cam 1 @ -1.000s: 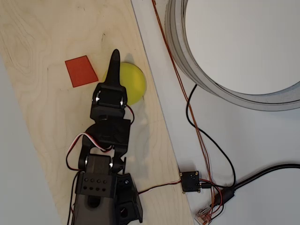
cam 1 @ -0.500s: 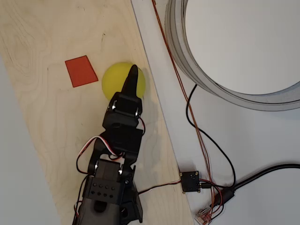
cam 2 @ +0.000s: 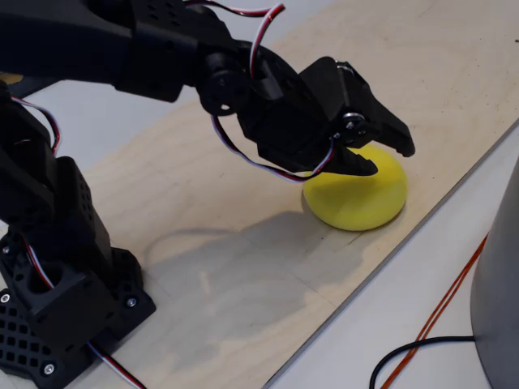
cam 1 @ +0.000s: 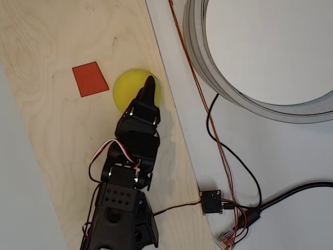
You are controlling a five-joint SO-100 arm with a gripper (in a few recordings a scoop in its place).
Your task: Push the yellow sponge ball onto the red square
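Observation:
The yellow sponge ball (cam 1: 130, 87) rests on the wooden board, just right of the red square (cam 1: 90, 78) with a narrow strip of bare wood between them. My black gripper (cam 1: 150, 82) is partly open with nothing in it, its tip over the ball's right part. In the fixed view the gripper (cam 2: 389, 160) hangs low over the top of the ball (cam 2: 357, 198), close to or touching it. The red square lies flat and uncovered.
The light wooden board (cam 1: 52, 130) ends just right of the ball. Beyond that edge the white table holds a large grey ring (cam 1: 208, 67), orange and black cables (cam 1: 213, 130) and a small black circuit box (cam 1: 210, 201). My arm's base (cam 2: 57, 284) stands at the board's near end.
My gripper swung from the ball's left side across to its right side. The ball stayed in place.

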